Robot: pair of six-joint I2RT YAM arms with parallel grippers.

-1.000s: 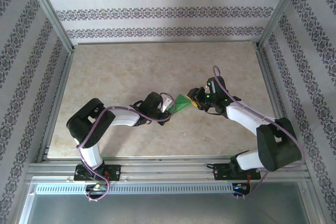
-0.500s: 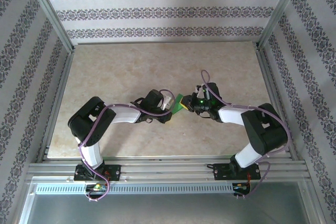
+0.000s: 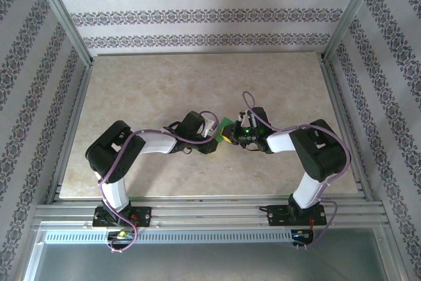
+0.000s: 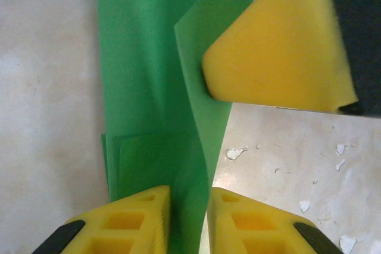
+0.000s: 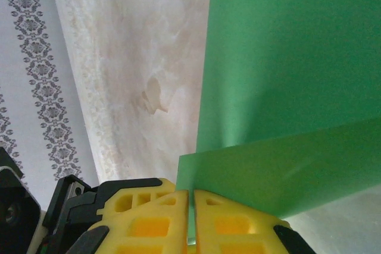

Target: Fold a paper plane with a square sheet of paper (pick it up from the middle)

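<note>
My right gripper [image 5: 191, 218] is clamped on the near edge of the bright green creased sheet of thin paper [image 4: 143, 87], which spreads ahead and to the right of its fingertips. The left gripper [image 4: 189, 218] has its jaws a little apart, with a raised flap of the sheet running between them. I cannot tell whether it is actually pinching.

I see two risks. If the arms pull apart while both have hold, the paper could tear at the fold. If the left gripper lets go, the right's thin edge grip may slip and the flap could spring open over the beige marbled tabletop [image 5: 137, 57].

From the left fingertips the sheet's long axis runs straight ahead. I cannot make out a pointed end.
</note>
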